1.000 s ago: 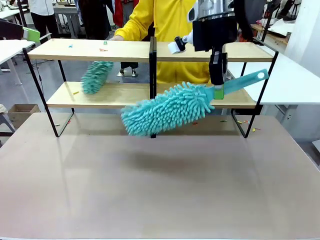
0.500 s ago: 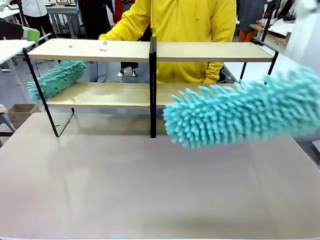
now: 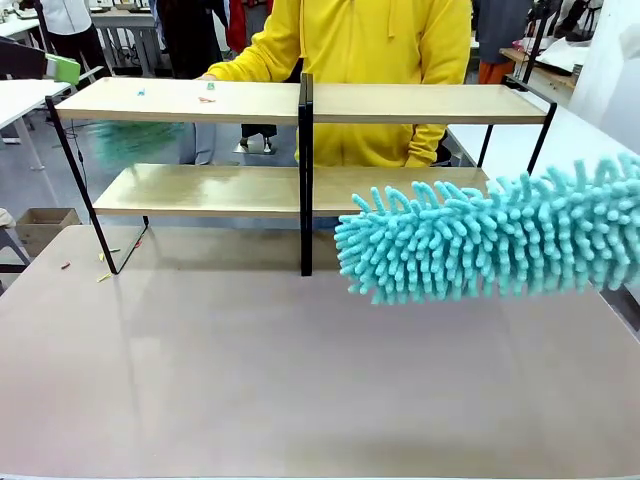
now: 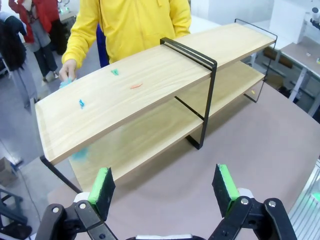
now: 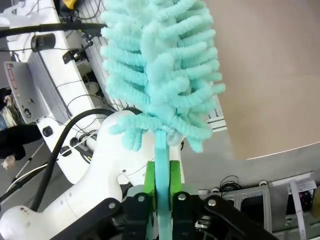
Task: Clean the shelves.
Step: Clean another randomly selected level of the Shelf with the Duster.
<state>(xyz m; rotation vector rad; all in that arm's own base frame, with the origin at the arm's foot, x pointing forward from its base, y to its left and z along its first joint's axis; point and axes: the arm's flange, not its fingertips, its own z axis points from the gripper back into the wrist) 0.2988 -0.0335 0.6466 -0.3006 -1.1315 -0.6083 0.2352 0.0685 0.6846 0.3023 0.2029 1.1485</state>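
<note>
- The left fingers (image 4: 102, 186) stand wide apart with nothing between their green pads. The shelves (image 4: 150, 95) lie beyond them, well apart, with bare tabletop (image 4: 260, 150) between.
- The shelves stand along the tabletop's far edge and span most of its width. They have two long light-wood boards, one above the other, on a thin black frame with a black post at the middle.
- Small coloured scraps (image 4: 81, 103), one blue, one green and one orange, lie on the left half of the upper board. Two more bits (image 3: 103, 277) lie on the tabletop just beside the frame's left foot.
- A person's hand (image 4: 67, 70) sits at the far side of the upper board's left end, behind the shelves. Below that end is a blurred teal shape (image 3: 135, 140), too smeared to make out.
- The person in a yellow top (image 3: 350, 60) stands behind the middle of the shelves.
- The right fingers (image 5: 150, 179) are clamped on the flat teal handle (image 5: 161, 160) of a duster (image 3: 490, 240), one green pad on each side.
- The duster's shaggy teal head hangs over the tabletop's right side, in front of the right end of the lower board. Whether it touches the shelves cannot be told.
</note>
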